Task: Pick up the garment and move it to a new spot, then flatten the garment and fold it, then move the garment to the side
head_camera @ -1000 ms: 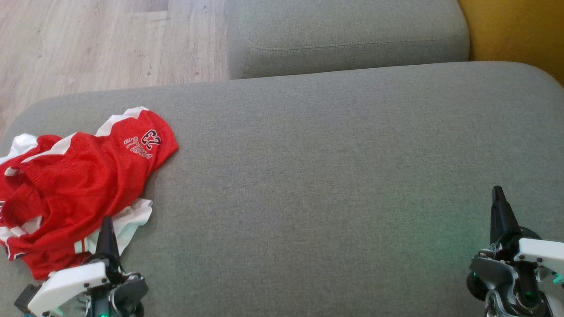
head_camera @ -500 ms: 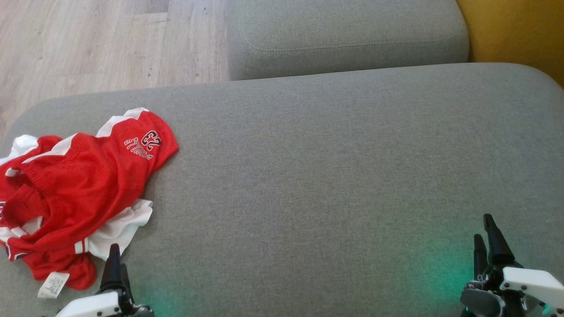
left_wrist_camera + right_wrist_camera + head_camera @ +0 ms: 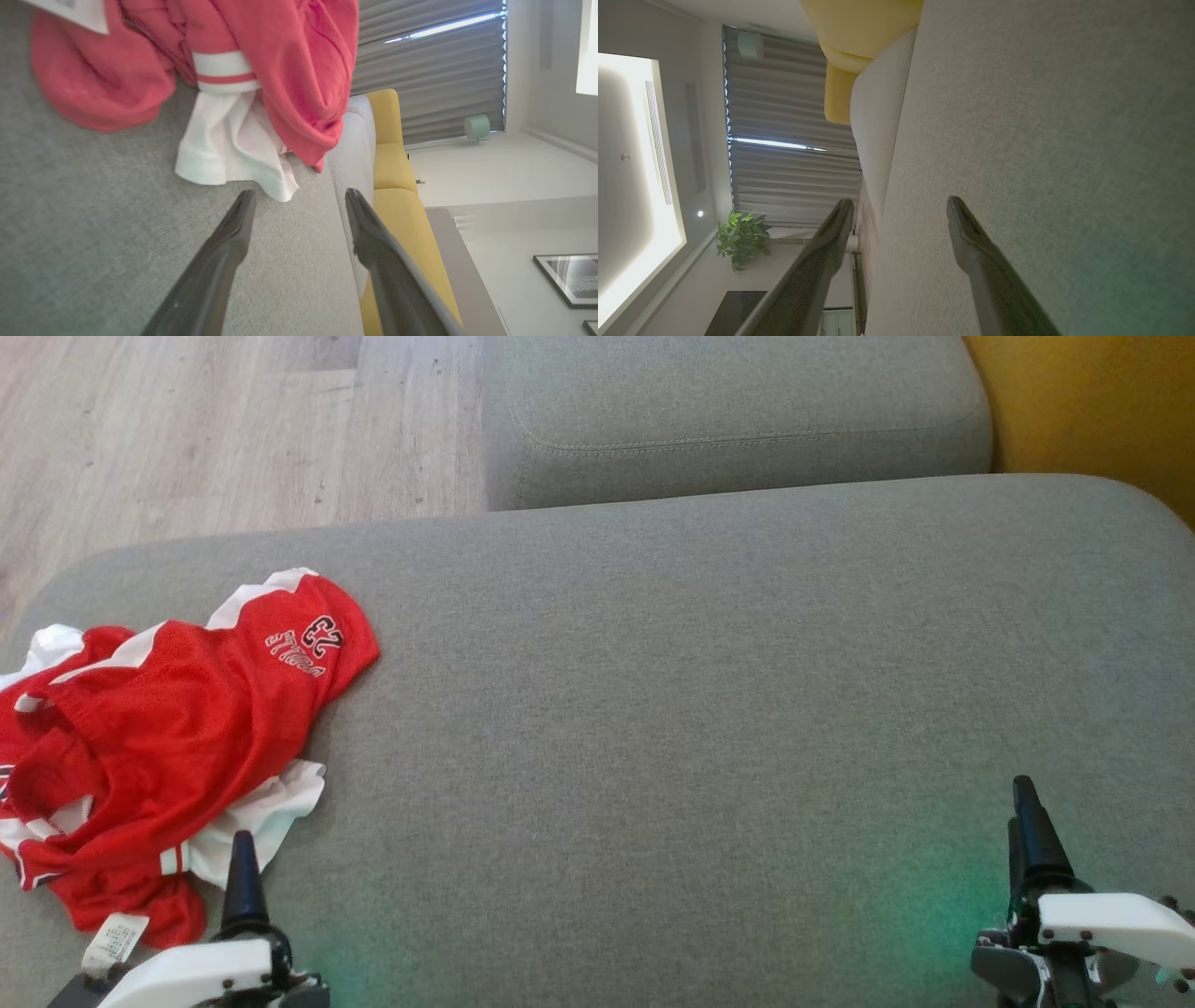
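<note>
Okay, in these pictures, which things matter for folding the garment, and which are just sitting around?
For the job:
red and white garment, crumpled
grey seat cushion under it
left gripper, open
right gripper, open

Just lying about:
far cushion
yellow sofa
wood floor
potted plant

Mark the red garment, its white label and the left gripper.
red garment [image 3: 187,719], head view, on the red mesh middle.
white label [image 3: 114,939], head view, on the label's centre.
left gripper [image 3: 300,195], left wrist view, midway between its open fingertips.
</note>
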`<state>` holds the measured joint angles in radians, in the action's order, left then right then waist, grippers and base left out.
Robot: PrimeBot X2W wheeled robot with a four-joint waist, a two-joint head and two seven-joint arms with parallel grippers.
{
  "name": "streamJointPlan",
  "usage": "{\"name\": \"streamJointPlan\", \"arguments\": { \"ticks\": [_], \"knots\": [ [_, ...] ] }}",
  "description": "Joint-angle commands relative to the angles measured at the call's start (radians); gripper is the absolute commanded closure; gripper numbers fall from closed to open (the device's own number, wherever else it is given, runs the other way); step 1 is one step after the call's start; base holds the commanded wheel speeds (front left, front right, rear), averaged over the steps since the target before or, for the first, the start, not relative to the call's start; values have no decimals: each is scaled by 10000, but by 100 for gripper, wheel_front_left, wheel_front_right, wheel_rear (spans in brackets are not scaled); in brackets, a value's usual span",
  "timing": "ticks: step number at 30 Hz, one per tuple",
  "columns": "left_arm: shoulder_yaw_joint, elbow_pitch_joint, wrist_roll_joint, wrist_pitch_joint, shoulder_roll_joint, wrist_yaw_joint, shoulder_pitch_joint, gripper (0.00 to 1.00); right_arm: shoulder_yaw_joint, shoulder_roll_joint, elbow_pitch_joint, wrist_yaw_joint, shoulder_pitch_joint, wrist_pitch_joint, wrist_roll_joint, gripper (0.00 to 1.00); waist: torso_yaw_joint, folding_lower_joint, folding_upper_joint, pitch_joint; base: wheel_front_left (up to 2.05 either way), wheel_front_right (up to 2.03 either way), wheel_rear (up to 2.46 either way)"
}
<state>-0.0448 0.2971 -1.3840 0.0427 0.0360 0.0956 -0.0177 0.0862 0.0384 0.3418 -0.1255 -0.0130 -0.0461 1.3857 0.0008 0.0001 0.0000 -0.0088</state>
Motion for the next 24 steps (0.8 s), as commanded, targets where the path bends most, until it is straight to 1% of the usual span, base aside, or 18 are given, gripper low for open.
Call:
{"name": "streamJointPlan", "arguments": {
  "ticks": [1, 8, 15, 20, 24],
  "knots": [
    [27, -427, 379, -88, 71, -11, 347, 0, -68, 41, -391, -19, 345, 108, -344, 0, 5, -1, 0, -6, 0, 0, 0],
    [301, -655, 1439, -293, 76, -251, 317, 0, -224, 47, -633, -22, 283, 315, -1586, 0, 29, -1, 0, -37, 0, 0, 0],
    [510, -867, 2362, -498, 81, -405, 291, 0, -403, 52, -842, -24, 262, 521, -2479, 0, 34, -1, 0, -60, 0, 0, 0],
    [571, -884, 2820, -616, 84, -558, 259, 0, -503, 55, -946, -25, 264, 639, -3021, 0, 36, -1, 0, -86, 0, 0, 0],
    [691, -853, 3440, -733, 87, -661, 251, 0, -588, 58, -1052, -27, 279, 757, -3577, 0, 39, -1, 0, -110, 0, 0, 0]
  ]
}}
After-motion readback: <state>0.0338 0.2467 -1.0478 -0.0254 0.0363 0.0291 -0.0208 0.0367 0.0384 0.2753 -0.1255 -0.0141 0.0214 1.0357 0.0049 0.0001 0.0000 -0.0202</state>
